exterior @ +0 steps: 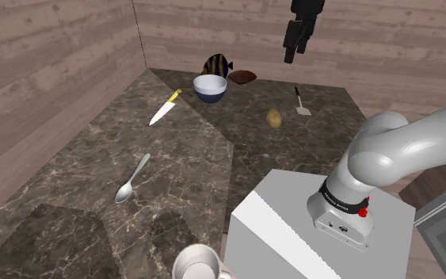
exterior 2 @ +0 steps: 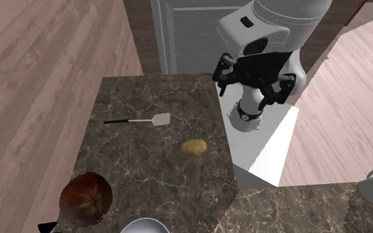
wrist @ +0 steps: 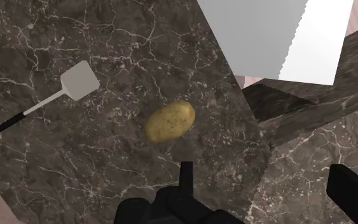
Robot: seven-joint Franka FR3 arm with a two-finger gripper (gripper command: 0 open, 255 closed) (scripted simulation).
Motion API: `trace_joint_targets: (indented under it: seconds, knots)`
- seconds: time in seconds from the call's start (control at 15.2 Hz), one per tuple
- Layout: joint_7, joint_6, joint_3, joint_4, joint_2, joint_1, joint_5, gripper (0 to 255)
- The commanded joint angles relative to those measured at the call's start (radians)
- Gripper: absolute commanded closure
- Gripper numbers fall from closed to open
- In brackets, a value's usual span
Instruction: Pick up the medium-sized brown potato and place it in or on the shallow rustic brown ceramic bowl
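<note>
High above the dark marbled worktop (exterior: 189,158), the black pincer (wrist: 269,188) is held in the air, its two fingers (wrist: 185,177) set wide apart, and nothing is clasped between them. Below the pincer, the yellowish-brown potato (wrist: 169,121) is seen lying on the stone, touched by nothing. It is placed ahead of the fingertips, nearer to one finger than to the other, and not between them. Near the potato, but apart from it and likewise below the pincer, a spatula (wrist: 75,83) with a pale blade and a thin black handle is laid flat. To the other side of the potato, the corner of the white box stand (exterior: 292,230) is found, from which the white arm (exterior: 387,150) is extended. Well apart from the pincer, beyond the potato and away from the stand, the shallow reddish-brown bowl (exterior 2: 84,197) is set on the worktop, close to a wood-planked wall (exterior: 55,63). Just beside that bowl, a deeper bowl (exterior: 210,88), white inside and dark blue outside, is placed, and behind it a fish figure (exterior: 215,65) striped in blue and yellow is stood. Farther still from the pincer, a knife (exterior: 164,108) with a yellow handle and a metal spoon (exterior: 131,179) are laid on the stone, well apart from each other. Close by the stand, a pale mug (exterior: 196,261) is seen.
</note>
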Motion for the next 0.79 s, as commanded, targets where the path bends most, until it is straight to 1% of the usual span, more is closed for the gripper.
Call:
trace_joint_targets:
  seconds: [0.0,0.4,0.73]
  knots:
    - [0.000,0.000,0.000,0.000,0.000,0.000,0.000,0]
    - [0.188,0.212,0.007,-0.196,0.004,-0.083,0.005,0]
    - [0.342,0.400,0.011,-0.334,0.043,-0.152,0.007,0]
